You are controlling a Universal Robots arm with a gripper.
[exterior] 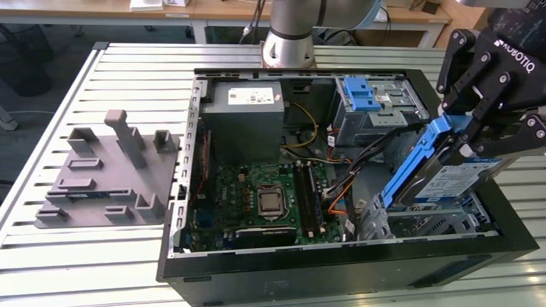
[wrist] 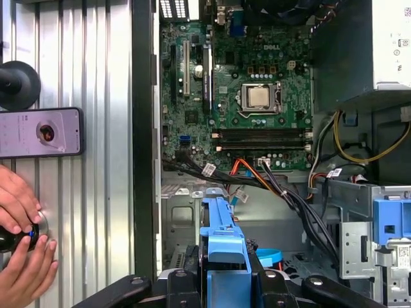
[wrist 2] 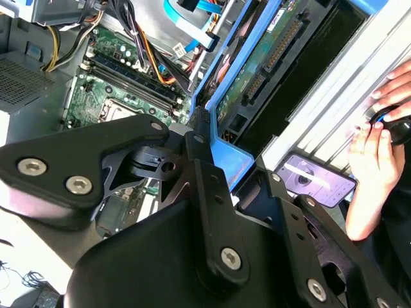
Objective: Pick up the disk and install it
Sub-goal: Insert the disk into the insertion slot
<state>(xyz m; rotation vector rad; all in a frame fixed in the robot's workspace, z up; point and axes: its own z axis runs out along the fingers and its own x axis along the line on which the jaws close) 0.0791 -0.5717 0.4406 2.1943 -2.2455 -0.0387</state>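
The disk [exterior: 445, 178], a silver-grey drive with a white-and-blue label and a blue plastic bracket [exterior: 415, 160], hangs steeply tilted over the front right corner of the open computer case [exterior: 341, 272]. Its lower edge reaches down toward the metal drive bay [exterior: 426, 225]. My black gripper [exterior: 474, 137] is shut on the disk's upper end. In the second wrist view the disk's green circuit-board underside [wrist 2: 257, 67] runs away from the fingers [wrist 2: 196, 151]. In the first wrist view the blue bracket [wrist: 221, 240] sticks out between the fingers [wrist: 176, 282], above the bay floor.
Inside the case lie the motherboard [exterior: 265, 192], a grey power-supply box [exterior: 247, 105], a silver cage with a blue latch [exterior: 369, 96] and loose cables [exterior: 341, 185]. A grey fixture [exterior: 102, 173] sits at the exterior view's left. A person's hands [wrist: 22, 250] and a phone [wrist: 42, 131] are beside the case.
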